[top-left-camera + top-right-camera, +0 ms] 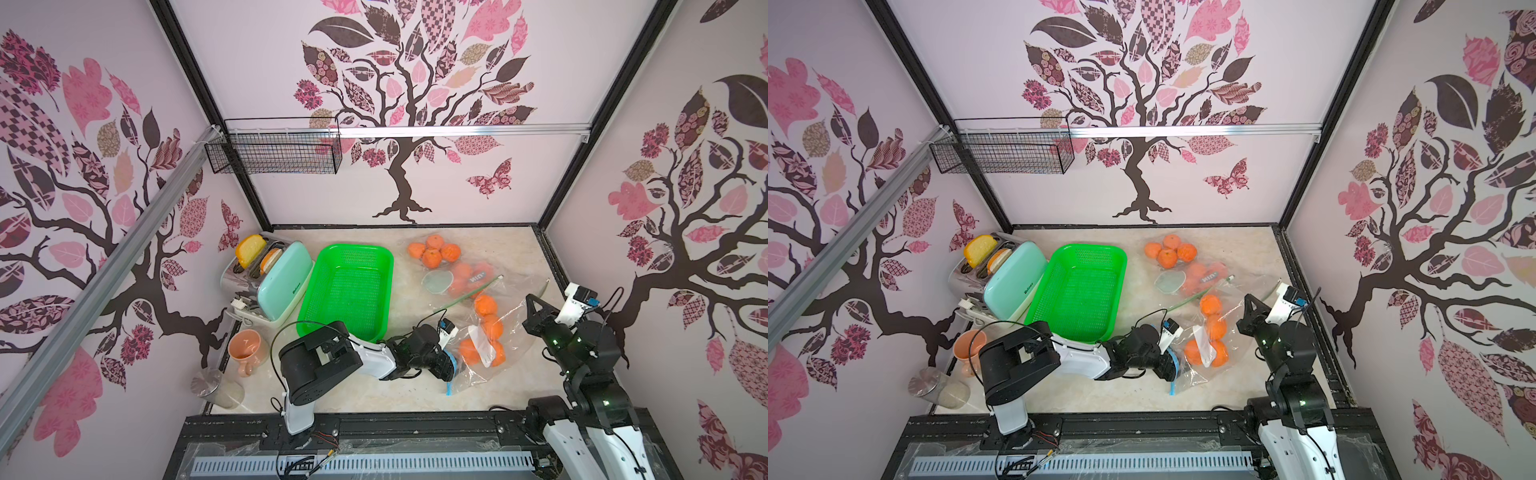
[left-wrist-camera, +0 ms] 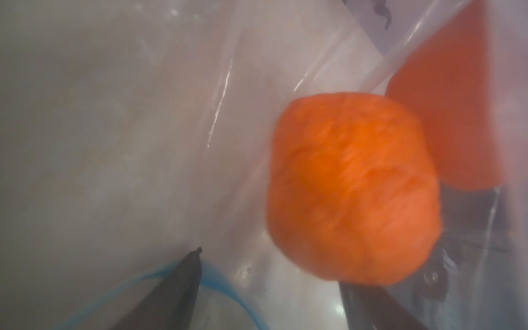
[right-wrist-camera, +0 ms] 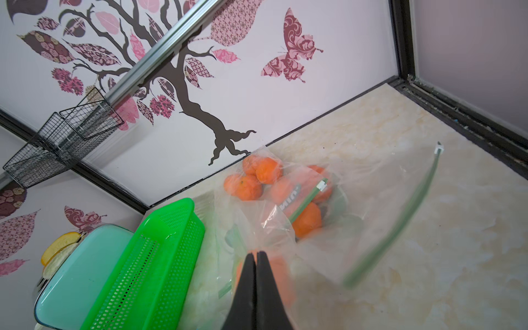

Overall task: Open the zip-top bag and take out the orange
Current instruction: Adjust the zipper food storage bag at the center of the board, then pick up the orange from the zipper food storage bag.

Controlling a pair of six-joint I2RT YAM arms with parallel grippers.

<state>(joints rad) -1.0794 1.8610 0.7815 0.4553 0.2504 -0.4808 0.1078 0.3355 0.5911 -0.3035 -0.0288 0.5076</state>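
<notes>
Task item: orange, one of several inside the clear zip-top bag.
Bag location: near right part of the bench, between the two arms and right of the green basket.
Bag mouth: open. The blue zip strip loops around the left pincer, which is inserted through the mouth.
Left pincer: jaws spread wide inside the bag, gripping nothing. The orange lies just beyond the tips and touches or nearly touches one finger.
Right pincer: jaws pressed together above the right side of the bag. Whether bag film is caught between them cannot be told.
Other fruit: a second orange sits just behind the first in the left wrist view. More oranges lie in a separate bag farther back.
Handling, orange: probably light and firm, with a slightly yielding peel. It is round, so it can roll away from a one-sided push.
Grip point, orange: across its widest part, one finger on each side, with no film between pad and peel.
Handling, bag: thin, limp and slippery. It will likely drag along with the fruit unless held down.
Grip point, bag: at the edge next to the zip, where the film is stiffest.
Risk: film snagging on a finger during withdrawal.
</notes>
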